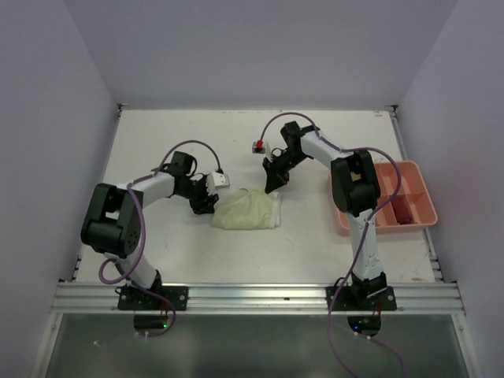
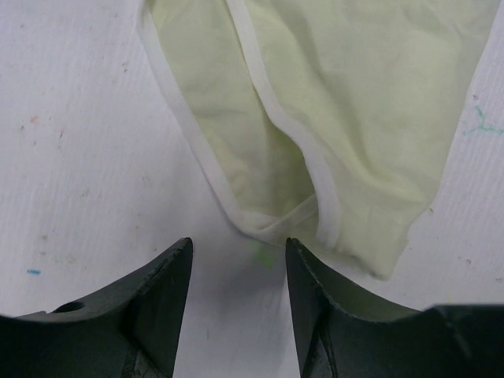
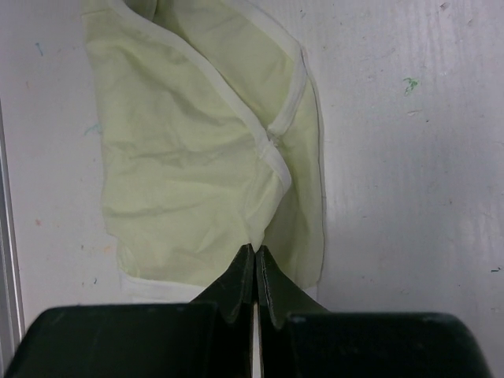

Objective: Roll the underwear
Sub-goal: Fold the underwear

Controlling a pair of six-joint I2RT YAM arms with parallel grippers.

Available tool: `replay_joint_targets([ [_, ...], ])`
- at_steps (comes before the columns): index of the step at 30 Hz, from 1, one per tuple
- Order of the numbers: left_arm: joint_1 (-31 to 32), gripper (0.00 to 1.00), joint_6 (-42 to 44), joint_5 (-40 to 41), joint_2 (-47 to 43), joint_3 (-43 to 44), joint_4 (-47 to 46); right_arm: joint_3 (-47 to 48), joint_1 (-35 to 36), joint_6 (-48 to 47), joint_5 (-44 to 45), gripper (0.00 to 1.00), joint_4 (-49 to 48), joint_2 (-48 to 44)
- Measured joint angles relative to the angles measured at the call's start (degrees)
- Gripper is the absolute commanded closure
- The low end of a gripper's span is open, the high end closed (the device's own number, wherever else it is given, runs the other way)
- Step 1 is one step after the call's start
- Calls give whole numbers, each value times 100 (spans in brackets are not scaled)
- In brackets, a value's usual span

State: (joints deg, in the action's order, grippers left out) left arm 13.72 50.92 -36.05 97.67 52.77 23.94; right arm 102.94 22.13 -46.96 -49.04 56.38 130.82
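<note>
A pale yellow-green underwear (image 1: 248, 210) lies flat on the white table between the arms. It fills the top of the left wrist view (image 2: 354, 118) and most of the right wrist view (image 3: 181, 157). My left gripper (image 1: 206, 203) is open and low at its left edge, with the tips (image 2: 236, 248) just short of the trimmed corner and nothing between them. My right gripper (image 1: 273, 183) is at the cloth's far right corner. Its jaws (image 3: 256, 250) are pressed together where a fold of the top layer runs into the tips. A dark red garment (image 1: 402, 209) lies in the tray.
A salmon-pink plastic tray (image 1: 421, 197) with compartments sits at the right, beside the right arm. A small white and red camera is mounted on the right gripper. White walls close the table on three sides.
</note>
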Motion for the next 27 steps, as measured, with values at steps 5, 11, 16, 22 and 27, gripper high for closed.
replay_joint_targets([
  [5, -461, 44, -289, 26, -527, -262, -24, 114, 0, 85, -2, 100, 15, 70],
  [11, -682, 44, -404, -258, -968, -63, 179, -42, 39, 125, -66, 91, 20, -4],
  [16, -647, 43, -916, -975, -575, 334, 382, -90, 136, 256, -63, 79, 9, -149],
  [22, -522, 39, -1388, -1497, -212, 350, 516, 212, 184, 503, -48, 57, 227, -90],
  [27, -354, 39, -1674, -1692, -83, 365, 542, 730, 181, 748, -96, 55, 415, 308],
])
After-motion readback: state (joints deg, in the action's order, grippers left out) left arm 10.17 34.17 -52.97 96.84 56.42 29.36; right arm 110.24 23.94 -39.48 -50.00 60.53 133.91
